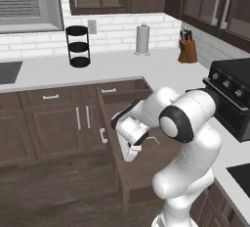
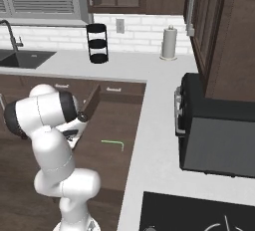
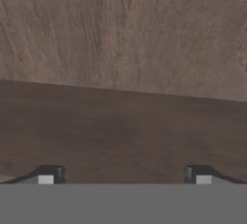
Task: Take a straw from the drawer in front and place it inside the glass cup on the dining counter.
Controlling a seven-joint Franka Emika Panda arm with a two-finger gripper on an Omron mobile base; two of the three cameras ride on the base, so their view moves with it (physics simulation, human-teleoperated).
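Hovering over the open drawer (image 2: 107, 125), wide-spread gripper (image 3: 124, 174), straw (image 2: 112, 143) beside it.

Glossy white rounded arm segments with dark joint rings, ending in a pincer (image 3: 123, 175) with small dark tips.

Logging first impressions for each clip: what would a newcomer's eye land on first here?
Most striking is the drawer, pulled far out from the corner cabinets, with the thin green straw lying on its dark wooden floor. The white arm folds down over it, and in the hand view the gripper is open, fingertips wide apart over bare wood. Behind, a paper towel roll stands on the white worktop.
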